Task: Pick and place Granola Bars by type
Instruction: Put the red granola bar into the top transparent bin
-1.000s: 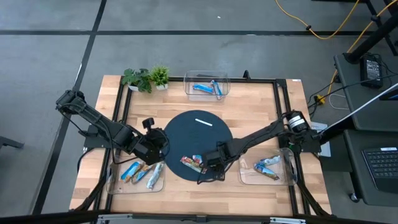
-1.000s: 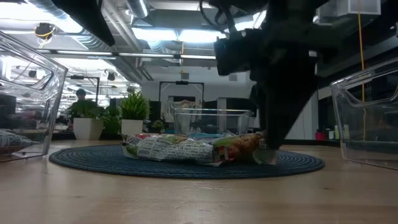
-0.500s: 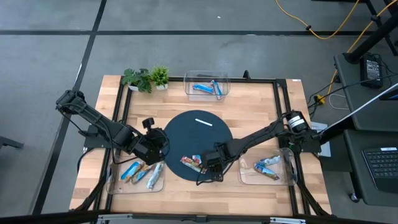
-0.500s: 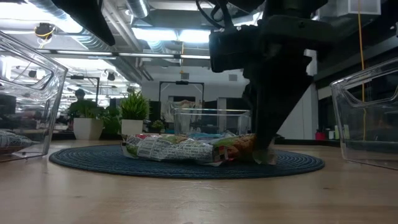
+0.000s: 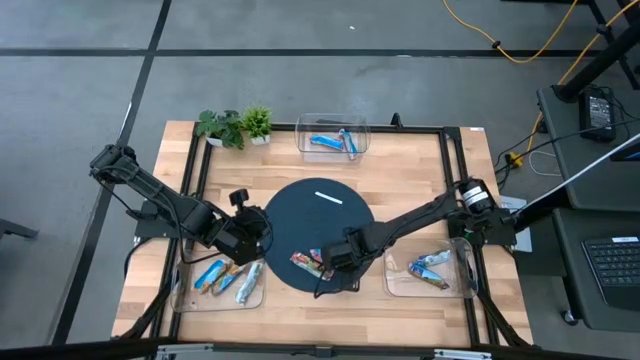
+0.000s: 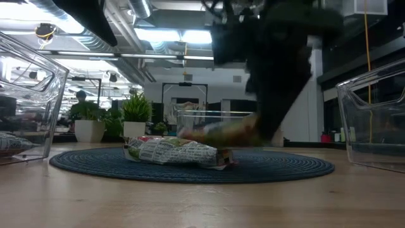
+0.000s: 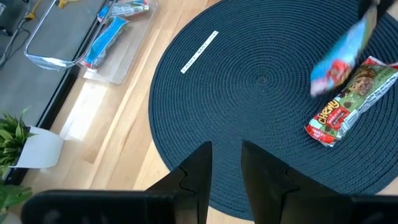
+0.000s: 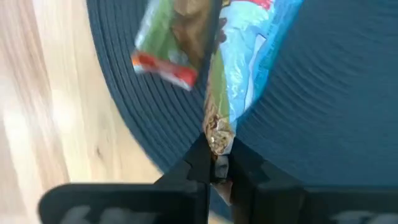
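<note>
A round dark woven mat (image 5: pixel 322 225) lies mid-table. On its near part rests a silver, green and red granola bar (image 7: pixel 348 102), flat on the mat. Just above it hangs a blue-and-red bar (image 7: pixel 339 56), with my right gripper (image 8: pixel 217 149) shut on it. My left gripper (image 7: pixel 226 162) waits over the mat's left edge, its fingers a little apart with nothing between them. A thin white strip (image 5: pixel 328 196) lies on the far part of the mat. My right gripper pinches the blue-and-red bar's crimped end (image 8: pixel 217 138) between its two fingers. The fingers come steeply from above. The bar sticks out from the fingertips, roughly level and lifted clear of the mat (image 6: pixel 218 133).
Three clear trays hold more bars: one at the near left (image 5: pixel 228 280), one at the near right (image 5: pixel 430 270), one at the far edge (image 5: pixel 333 140) with blue bars. Two small potted plants (image 5: pixel 235 125) stand at the far left corner.
My right gripper has shut on the end of the blue-and-red bar and risen a little, lifting that bar off the mat. The silver, green and red bar has stayed lying where it was.
</note>
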Available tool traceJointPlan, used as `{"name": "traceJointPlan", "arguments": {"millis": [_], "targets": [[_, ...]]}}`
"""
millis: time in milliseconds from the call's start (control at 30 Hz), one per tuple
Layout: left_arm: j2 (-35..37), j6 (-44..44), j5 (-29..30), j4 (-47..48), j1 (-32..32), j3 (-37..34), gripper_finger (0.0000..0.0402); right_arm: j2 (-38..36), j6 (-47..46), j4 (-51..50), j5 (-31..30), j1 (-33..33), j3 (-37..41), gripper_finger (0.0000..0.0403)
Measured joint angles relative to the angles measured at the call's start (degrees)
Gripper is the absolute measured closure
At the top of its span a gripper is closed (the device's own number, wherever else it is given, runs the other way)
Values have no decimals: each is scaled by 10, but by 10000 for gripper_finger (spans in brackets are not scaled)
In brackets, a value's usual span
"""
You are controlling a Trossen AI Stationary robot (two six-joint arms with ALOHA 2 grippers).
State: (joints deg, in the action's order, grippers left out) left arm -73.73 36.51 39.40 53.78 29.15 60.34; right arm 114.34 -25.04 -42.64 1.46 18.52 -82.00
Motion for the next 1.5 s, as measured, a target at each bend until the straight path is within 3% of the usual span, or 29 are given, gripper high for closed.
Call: {"name": "traceJointPlan", "arguments": {"millis": [167,400,833,1067,1233,1500], "targets": [[0,-3,0,0,0,0,325,-21,32,-142,-28,-7,-97,371],[0,2,5,-2,0,0,325,-28,47,-199,-29,-26,-185,375],[0,-17,21,-3,0,0,325,-43,141,-293,-32,-110,-178,376],[0,-10,21,-2,0,0,325,-145,225,-310,-48,-204,-178,376],[0,-7,16,-3,0,0,325,-227,228,-312,-13,-276,-179,376],[0,-8,20,0,0,0,325,-281,282,-355,2,-356,-179,377]]}}
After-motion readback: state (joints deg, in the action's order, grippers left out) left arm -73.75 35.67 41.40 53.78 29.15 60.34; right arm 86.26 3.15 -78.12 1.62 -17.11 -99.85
